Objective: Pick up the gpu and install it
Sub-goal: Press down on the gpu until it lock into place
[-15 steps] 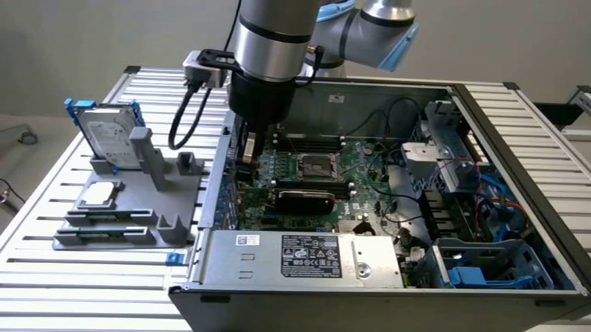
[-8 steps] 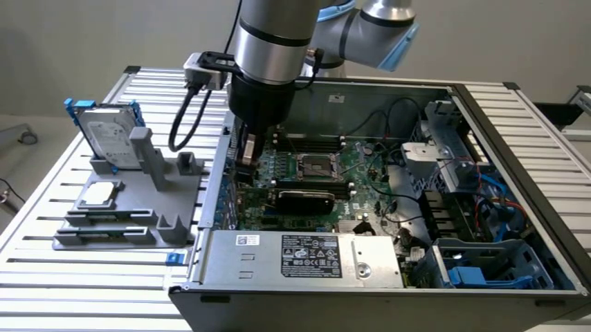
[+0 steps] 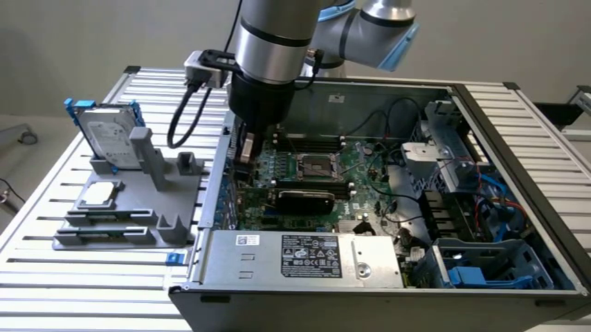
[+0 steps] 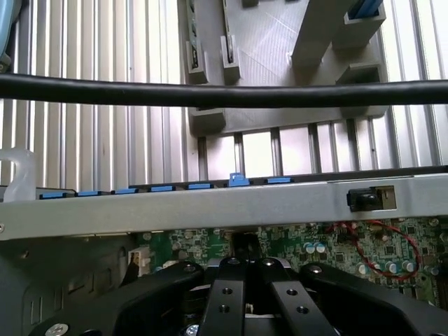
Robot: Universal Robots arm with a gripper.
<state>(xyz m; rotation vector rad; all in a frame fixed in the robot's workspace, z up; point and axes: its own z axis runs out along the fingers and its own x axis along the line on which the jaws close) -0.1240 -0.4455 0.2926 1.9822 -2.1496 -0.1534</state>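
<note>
The gpu (image 3: 305,200) stands on edge in the open computer case (image 3: 517,124). Its black rounded cooler faces the case's front, and its green board is down on the motherboard (image 3: 314,166). My gripper (image 3: 245,160) hangs inside the case, just behind the end of the card nearest the exterior view's left wall. In the wrist view the black fingers (image 4: 224,294) are pressed together, so the gripper (image 4: 245,262) is shut well above the green motherboard (image 4: 315,245). Whether they touch the card is hidden, but they pinch nothing.
A grey holder (image 3: 129,207) on the slatted table at the exterior view's left carries a silver hard drive with blue rails (image 3: 106,131) and a small square chip (image 3: 99,194). The power supply (image 3: 305,256) lies along the case's front. A black cable (image 4: 224,94) crosses the wrist view.
</note>
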